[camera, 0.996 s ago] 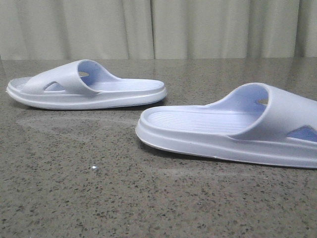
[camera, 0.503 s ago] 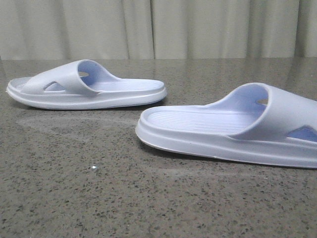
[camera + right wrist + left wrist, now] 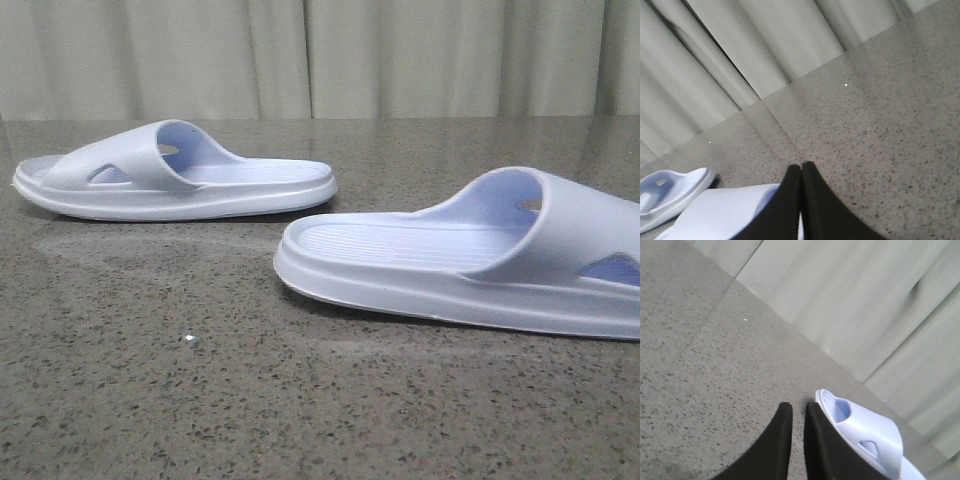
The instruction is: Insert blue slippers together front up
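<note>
Two blue slippers, both flat on their soles on the speckled grey surface point(image 3: 200, 400), well apart. Left slipper point(image 3: 175, 175) sits farther back, toe end pointing left. Right slipper point(image 3: 470, 255) sits nearer the camera, heel toward centre, strap at the right edge and cut off by the frame. Pale curtain point(image 3: 320, 55) behind. Neither tool shows in front view. Left tool point(image 3: 799, 412): fingers nearly together with a thin gap, holding nothing, just beside the left slipper's toe. Right tool point(image 3: 801, 172): fingers pressed together, empty, at the right slipper's toe end.
</note>
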Controlling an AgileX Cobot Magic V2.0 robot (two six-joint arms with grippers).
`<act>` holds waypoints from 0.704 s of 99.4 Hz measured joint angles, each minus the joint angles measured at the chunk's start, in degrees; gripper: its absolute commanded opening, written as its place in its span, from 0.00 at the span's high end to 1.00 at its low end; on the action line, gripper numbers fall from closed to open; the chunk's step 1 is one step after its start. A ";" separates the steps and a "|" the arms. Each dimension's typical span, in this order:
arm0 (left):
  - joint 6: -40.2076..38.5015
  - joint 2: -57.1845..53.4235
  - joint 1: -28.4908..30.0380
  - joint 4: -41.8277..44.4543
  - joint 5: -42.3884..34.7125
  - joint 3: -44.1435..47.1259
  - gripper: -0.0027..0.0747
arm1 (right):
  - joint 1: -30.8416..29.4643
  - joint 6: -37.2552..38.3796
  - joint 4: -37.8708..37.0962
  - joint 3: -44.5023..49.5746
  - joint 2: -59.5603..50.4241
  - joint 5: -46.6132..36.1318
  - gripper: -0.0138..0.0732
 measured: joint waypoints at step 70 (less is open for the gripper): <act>3.89 27.73 0.00 24.80 24.86 -29.27 0.90 | 0.00 0.21 -12.84 -26.49 36.41 26.49 0.85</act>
